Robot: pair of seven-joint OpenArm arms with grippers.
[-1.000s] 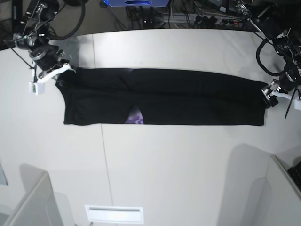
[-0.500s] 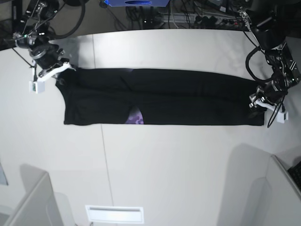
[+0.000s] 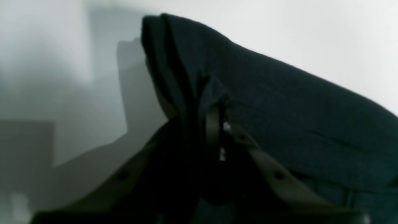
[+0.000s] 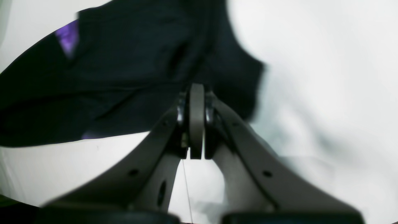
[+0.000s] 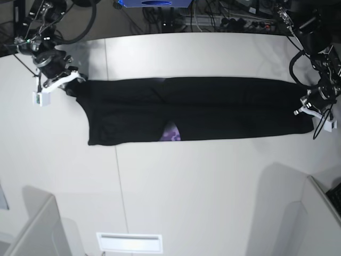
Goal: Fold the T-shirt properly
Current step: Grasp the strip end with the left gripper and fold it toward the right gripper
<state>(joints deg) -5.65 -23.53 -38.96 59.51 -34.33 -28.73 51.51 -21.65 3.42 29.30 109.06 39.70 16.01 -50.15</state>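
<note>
The black T-shirt (image 5: 213, 106) lies across the white table as one long folded strip, and a bit of purple print (image 5: 170, 133) peeks out at its near edge. At the strip's far-left corner in the base view, my right gripper (image 5: 68, 84) is shut on the T-shirt. The right wrist view has its fingertips (image 4: 196, 90) pressed together at the edge of the T-shirt (image 4: 124, 62). My left gripper (image 5: 305, 109) sits on the strip's right end. In the left wrist view it (image 3: 214, 118) is shut on a bunched fold of the T-shirt (image 3: 279, 109).
The table (image 5: 186, 186) has a seam running front to back on its left side. Cables and equipment (image 5: 213, 21) crowd its back edge. Grey partitions stand at the front left (image 5: 37, 229) and front right (image 5: 298, 213). A white slotted plate (image 5: 129, 242) lies at the front.
My left gripper has closed on the shirt's right end. The whole strip has slid to the right in the base view and is pulled straighter. The right gripper has stayed put.
</note>
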